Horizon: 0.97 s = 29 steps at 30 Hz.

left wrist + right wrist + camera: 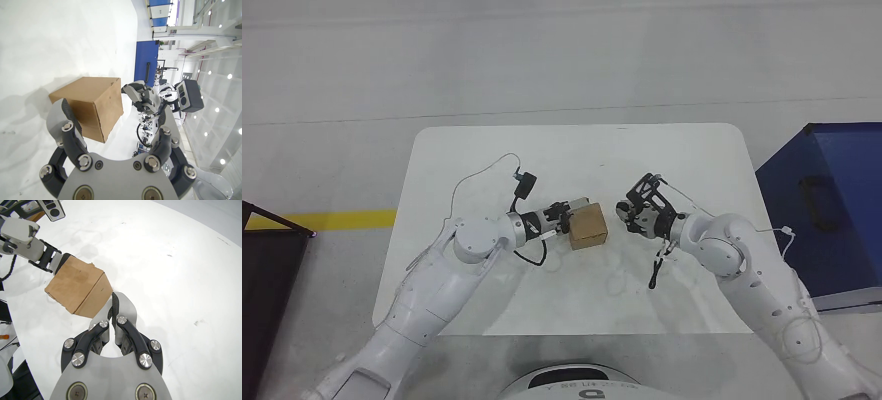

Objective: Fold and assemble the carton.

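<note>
You've got the carton [588, 226] mid-frame on worktop [692, 170]: L jaws wide w/ one pad [69, 111] touching it, R jaws pinched closed just beside.

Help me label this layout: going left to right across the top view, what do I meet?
Yellow floor stripe, left gripper, brown cardboard carton, right gripper, dark blue box beside the table.
</note>
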Tool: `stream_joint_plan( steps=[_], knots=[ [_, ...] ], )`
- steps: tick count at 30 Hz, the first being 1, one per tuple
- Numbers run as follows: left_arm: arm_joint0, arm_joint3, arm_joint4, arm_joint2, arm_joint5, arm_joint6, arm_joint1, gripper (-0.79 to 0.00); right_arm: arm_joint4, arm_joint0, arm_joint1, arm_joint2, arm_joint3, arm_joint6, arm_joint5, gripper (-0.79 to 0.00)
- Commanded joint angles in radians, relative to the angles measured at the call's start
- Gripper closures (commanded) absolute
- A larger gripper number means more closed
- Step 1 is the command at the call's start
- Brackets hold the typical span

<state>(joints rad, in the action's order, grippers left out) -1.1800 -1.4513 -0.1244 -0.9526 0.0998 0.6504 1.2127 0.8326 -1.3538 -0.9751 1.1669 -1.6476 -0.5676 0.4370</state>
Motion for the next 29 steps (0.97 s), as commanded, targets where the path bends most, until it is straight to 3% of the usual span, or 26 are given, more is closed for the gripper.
stream_joint_plan(
  steps=[1, 6, 11, 16, 23, 24, 25, 26, 27, 29],
  knots=[
    [0.002, 0.013, -0.001, -0.002, -0.008, -0.011, 0.001, -0.785, 0.016, 0.006, 0.000, 0.000, 0.009, -0.009, -0.010, 0.000],
    [-0.025, 0.004, -0.002, -0.039, -0.023, -0.024, -0.007, -0.785, 0.023, 0.011, -0.003, -0.012, 0.016, -0.035, -0.012, 0.000],
    [-0.059, -0.024, 0.007, -0.075, -0.023, -0.021, -0.018, -0.785, -0.025, 0.035, -0.010, -0.069, 0.019, -0.131, 0.047, 0.000],
    [-0.072, -0.038, 0.011, -0.093, -0.019, -0.020, -0.022, -0.785, -0.081, 0.067, -0.021, -0.116, 0.023, -0.144, 0.084, 0.000],
    [-0.111, -0.068, -0.021, -0.142, -0.030, -0.033, -0.030, -0.785, -0.072, 0.040, 0.001, 0.018, 0.028, -0.060, 0.071, 0.000],
    [-0.123, -0.073, -0.049, -0.155, -0.038, -0.028, -0.032, -0.785, -0.077, 0.021, 0.006, 0.054, 0.019, -0.022, 0.082, -0.154],
    [-0.127, -0.075, -0.060, -0.160, -0.041, -0.024, -0.032, -0.785, -0.076, 0.002, 0.013, 0.090, 0.010, 0.011, 0.100, -0.751],
    [-0.127, -0.075, -0.060, -0.160, -0.041, -0.024, -0.032, -0.785, -0.075, -0.004, 0.015, 0.104, 0.006, 0.023, 0.106, -0.785],
    [-0.127, -0.075, -0.067, -0.161, -0.041, -0.025, -0.032, -0.784, -0.076, 0.003, 0.012, 0.085, 0.010, 0.008, 0.098, -0.001],
    [-0.128, -0.076, -0.066, -0.161, -0.042, -0.024, -0.032, -0.784, -0.076, -0.006, 0.015, 0.117, 0.005, 0.036, 0.107, -0.015]
  ],
)
